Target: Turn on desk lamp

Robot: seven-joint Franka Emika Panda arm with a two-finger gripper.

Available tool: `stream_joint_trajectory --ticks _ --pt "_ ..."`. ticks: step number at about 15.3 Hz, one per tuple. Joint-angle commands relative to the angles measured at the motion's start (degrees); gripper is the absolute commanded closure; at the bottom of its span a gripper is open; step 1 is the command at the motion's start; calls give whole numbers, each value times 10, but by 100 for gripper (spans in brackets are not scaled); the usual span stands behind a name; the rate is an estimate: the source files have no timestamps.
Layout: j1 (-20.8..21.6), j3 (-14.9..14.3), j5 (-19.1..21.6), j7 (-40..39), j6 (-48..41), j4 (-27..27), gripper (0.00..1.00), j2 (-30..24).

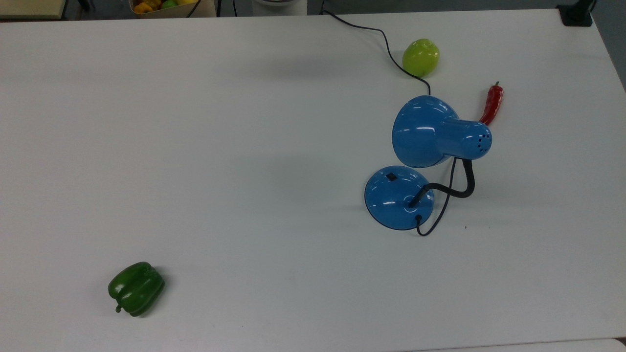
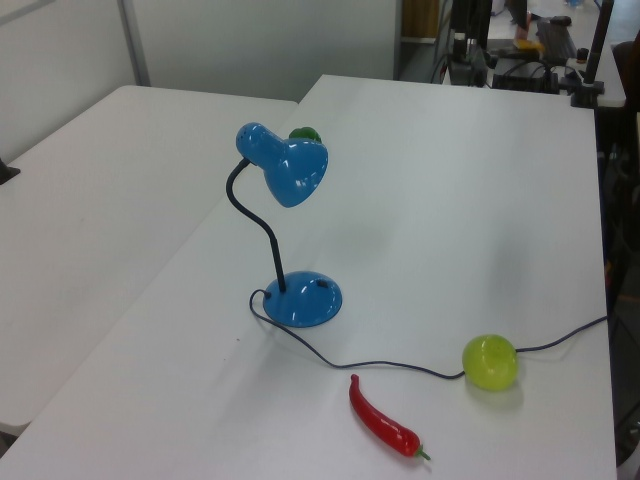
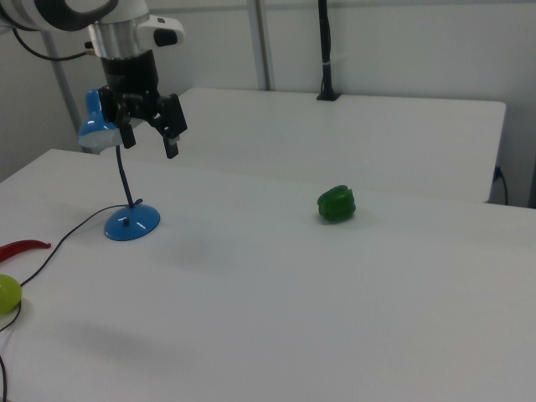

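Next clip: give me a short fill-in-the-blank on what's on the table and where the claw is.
1. The lamp is coloured ____.
2. In the top view, the black switch sits on the lamp's ____.
3. The lamp's cord runs past the red chili and touches the green ____.
4. In the right view, the claw hangs above the table with its fingers ____.

Missing words: blue; base; apple; open

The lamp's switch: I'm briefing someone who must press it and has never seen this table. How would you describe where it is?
On the white table, find the blue desk lamp that stands near a green apple and a red chili pepper. Look down from its bell-shaped shade to its round domed base. The switch is the small black rectangle on that dome, on the side opposite where the black cord leaves.
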Motion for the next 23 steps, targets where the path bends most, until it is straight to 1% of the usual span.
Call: stream_joint_trajectory --ticks 1,10,14,17,21,23 --pt "6 -4 5 0 -5 3 0 0" --pt "7 -2 5 3 10 1 0 2" --pt "7 -2 7 -15 8 -3 0 -1" --pt "6 -1 9 -46 19 -4 0 1" --pt "3 0 31 -72 55 -15 0 -1" --pt "-3 -1 53 -92 75 -24 0 -1"
